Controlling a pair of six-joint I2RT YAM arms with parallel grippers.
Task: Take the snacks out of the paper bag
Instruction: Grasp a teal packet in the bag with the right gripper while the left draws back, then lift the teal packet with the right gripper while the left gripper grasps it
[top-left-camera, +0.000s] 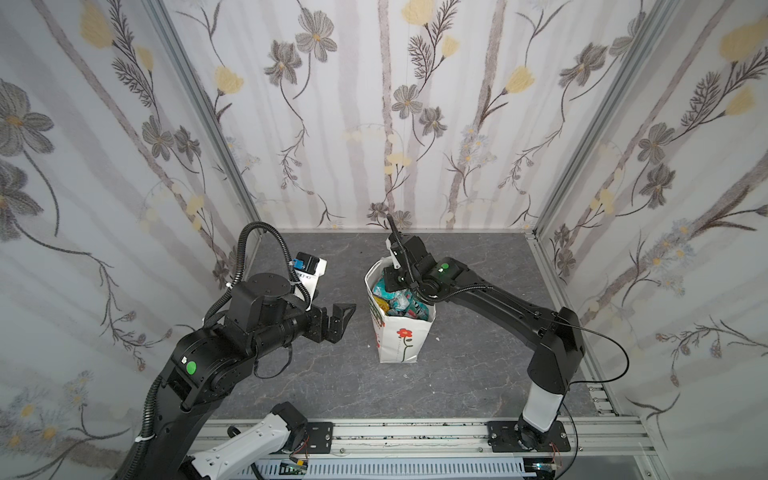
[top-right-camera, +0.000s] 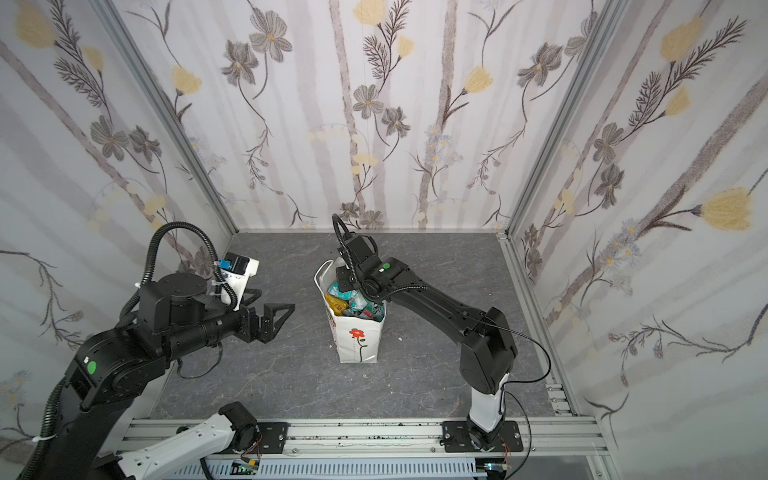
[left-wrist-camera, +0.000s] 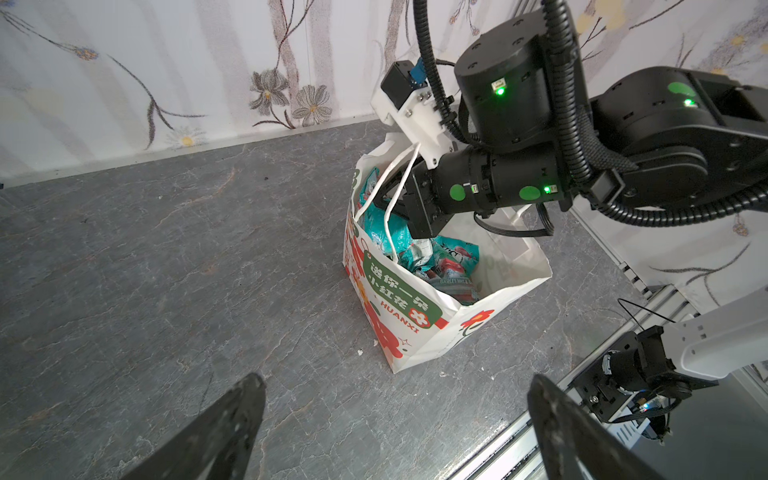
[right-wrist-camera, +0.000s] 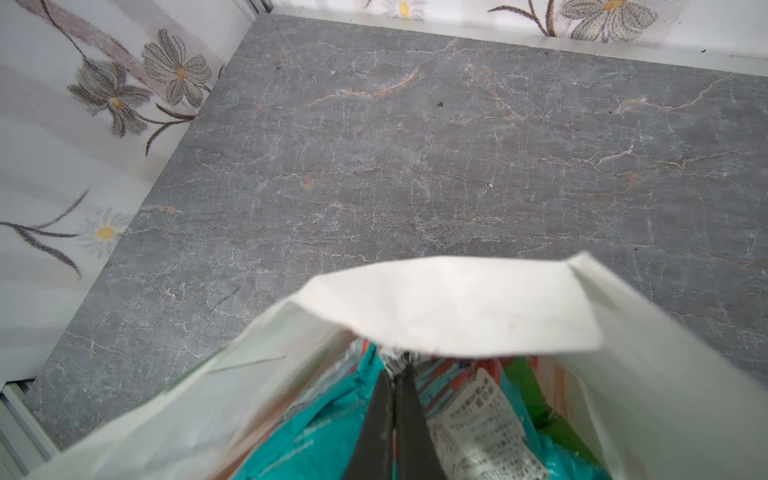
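The white paper bag (top-left-camera: 401, 343) (top-right-camera: 357, 343) with a red flower stands upright mid-table, its mouth open. Crinkly snacks (top-left-camera: 399, 301) (left-wrist-camera: 451, 257) fill it: teal packets on top, a yellow one at the left side. My right gripper (right-wrist-camera: 398, 368) reaches down into the bag's far end, shut on the crimped edge of a teal snack packet (right-wrist-camera: 316, 432). In both top views its wrist hides the fingers. A white cord handle (left-wrist-camera: 392, 208) lies against that gripper. My left gripper (top-right-camera: 276, 300) (left-wrist-camera: 397, 382) hovers open and empty left of the bag, apart from it.
Grey marble-patterned tabletop (top-left-camera: 478, 365) enclosed by flowered walls on three sides. An aluminium rail (top-left-camera: 415, 432) with both arm bases runs along the front edge. Small white crumbs (left-wrist-camera: 360, 352) lie beside the bag's foot.
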